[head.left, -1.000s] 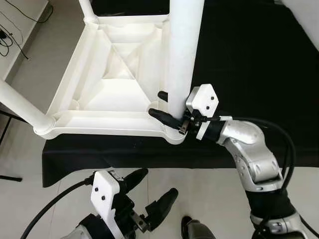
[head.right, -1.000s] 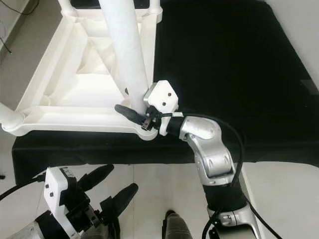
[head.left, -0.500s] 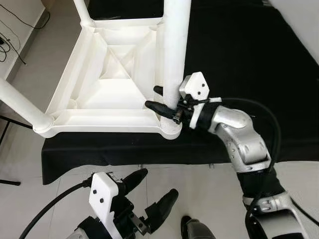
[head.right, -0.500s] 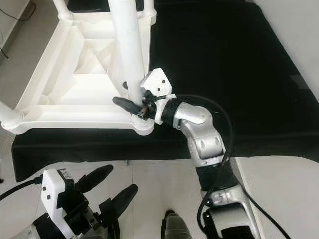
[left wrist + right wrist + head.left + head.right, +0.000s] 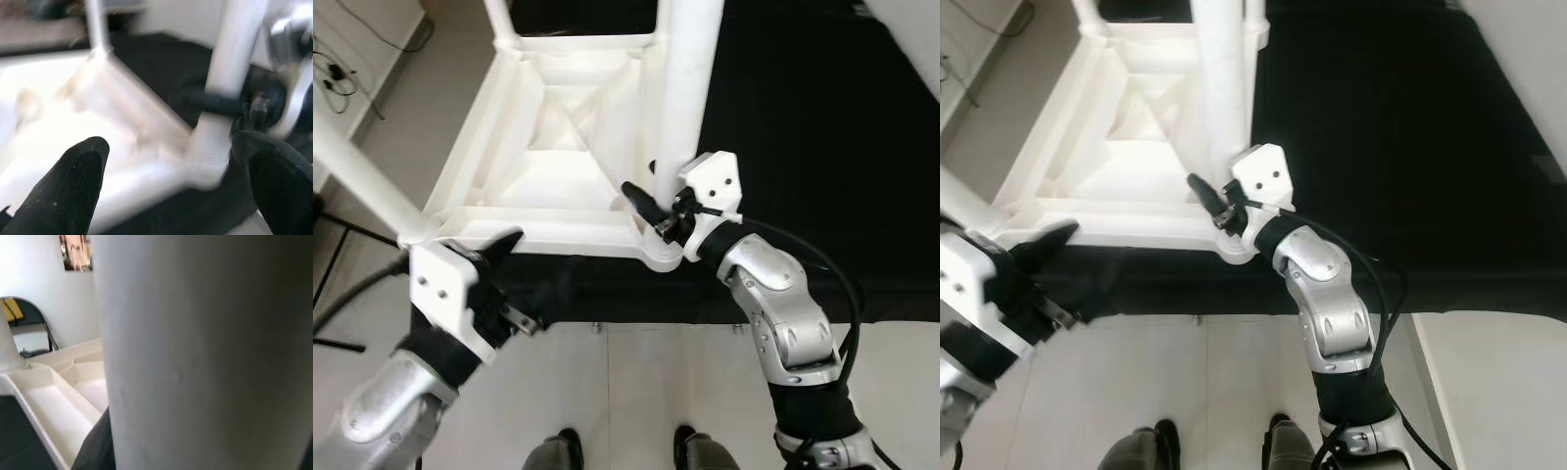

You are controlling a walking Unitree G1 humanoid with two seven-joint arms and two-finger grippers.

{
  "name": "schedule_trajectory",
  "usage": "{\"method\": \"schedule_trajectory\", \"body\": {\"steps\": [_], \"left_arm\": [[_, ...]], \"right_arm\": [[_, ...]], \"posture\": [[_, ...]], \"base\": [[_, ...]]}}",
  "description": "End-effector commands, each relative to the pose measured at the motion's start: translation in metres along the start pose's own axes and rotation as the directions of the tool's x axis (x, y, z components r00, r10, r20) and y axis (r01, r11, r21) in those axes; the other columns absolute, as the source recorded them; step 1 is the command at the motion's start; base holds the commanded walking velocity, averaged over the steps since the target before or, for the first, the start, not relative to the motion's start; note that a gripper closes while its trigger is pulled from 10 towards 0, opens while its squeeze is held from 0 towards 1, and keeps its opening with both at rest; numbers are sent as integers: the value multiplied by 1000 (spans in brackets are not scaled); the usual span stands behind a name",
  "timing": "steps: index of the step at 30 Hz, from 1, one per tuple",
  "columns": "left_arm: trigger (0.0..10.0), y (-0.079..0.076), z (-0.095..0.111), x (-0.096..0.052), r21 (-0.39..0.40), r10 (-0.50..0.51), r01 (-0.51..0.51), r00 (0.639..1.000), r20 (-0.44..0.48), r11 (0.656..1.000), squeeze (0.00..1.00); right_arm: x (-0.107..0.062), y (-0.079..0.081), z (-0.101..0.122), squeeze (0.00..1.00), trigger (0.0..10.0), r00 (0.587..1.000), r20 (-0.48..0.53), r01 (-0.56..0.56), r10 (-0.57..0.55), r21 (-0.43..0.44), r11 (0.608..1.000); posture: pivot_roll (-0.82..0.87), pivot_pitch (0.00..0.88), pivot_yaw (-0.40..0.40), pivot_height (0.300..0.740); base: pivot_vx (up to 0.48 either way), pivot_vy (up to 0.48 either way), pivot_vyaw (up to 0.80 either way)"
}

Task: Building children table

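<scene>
A white plastic children's table (image 5: 558, 157) lies upside down on a black-covered surface, its legs pointing up. My right gripper (image 5: 644, 188) is at the base of the near-right leg (image 5: 685, 88), one black finger on each side of it, shut on the leg. In the right wrist view that leg (image 5: 195, 352) sits right against the camera. My left gripper (image 5: 543, 253) is raised in front of the table's near edge, open and holding nothing. The left wrist view is blurred; its two fingers (image 5: 73, 186) stand wide apart, facing the near-right corner.
The black cloth (image 5: 822, 117) stretches away to the right of the table. Another leg (image 5: 362, 166) slants out at the near-left corner, and a third (image 5: 502, 20) stands at the far left. Cables (image 5: 337, 69) lie on the floor at left. Pale floor tiles (image 5: 636, 392) lie below.
My left arm has moved forward and up a little to the table's near edge, gripper still open. The right gripper stays at the leg's base. The camera has shifted a little.
</scene>
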State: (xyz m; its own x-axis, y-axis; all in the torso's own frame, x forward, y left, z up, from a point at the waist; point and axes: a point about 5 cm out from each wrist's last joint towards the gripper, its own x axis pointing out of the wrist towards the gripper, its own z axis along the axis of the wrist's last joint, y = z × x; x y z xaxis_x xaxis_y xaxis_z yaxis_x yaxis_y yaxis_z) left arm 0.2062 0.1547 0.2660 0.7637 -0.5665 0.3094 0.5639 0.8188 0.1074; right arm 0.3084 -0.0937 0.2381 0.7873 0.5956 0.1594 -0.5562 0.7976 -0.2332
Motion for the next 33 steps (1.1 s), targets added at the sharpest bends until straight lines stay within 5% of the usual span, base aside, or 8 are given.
{"method": "schedule_trajectory", "body": {"steps": [1,3,6,8,10,16,24,33], "left_arm": [[10000,5,11,7,-13,-57,57,998,17,998,0],[10000,7,61,41,-5,-321,325,936,145,946,0],[10000,4,85,57,1,-458,467,868,191,884,0],[10000,4,85,57,1,-458,467,868,191,884,0],[10000,8,96,76,-15,-523,536,829,199,844,0],[10000,13,104,95,-32,-549,565,813,192,825,0],[10000,34,109,139,-19,-500,503,861,92,864,0],[10000,25,99,155,-64,-598,600,800,54,797,0]], "right_arm": [[-4,2,-45,0,10000,976,-218,40,-21,83,996],[1,-2,-42,0,10000,978,-202,75,-58,77,994],[4,0,-40,0,10000,979,-190,85,-68,82,993],[4,0,-40,0,10000,979,-190,85,-68,82,993],[6,7,-37,0,10000,983,-176,80,-61,99,992],[7,13,-34,0,10000,985,-165,76,-56,114,991],[9,16,-25,0,10000,990,-130,66,-49,129,989],[13,23,-20,0,10000,994,-106,41,-27,138,990]], "posture": [[56,301,43,740],[65,284,47,740],[68,276,50,740],[68,276,50,740],[71,271,56,740],[73,266,65,740],[77,265,78,740],[81,263,86,740]], "base": [[0,0,0],[0,0,0],[0,0,0],[0,0,0],[0,0,0],[0,0,0],[0,0,0],[0,0,0]]}}
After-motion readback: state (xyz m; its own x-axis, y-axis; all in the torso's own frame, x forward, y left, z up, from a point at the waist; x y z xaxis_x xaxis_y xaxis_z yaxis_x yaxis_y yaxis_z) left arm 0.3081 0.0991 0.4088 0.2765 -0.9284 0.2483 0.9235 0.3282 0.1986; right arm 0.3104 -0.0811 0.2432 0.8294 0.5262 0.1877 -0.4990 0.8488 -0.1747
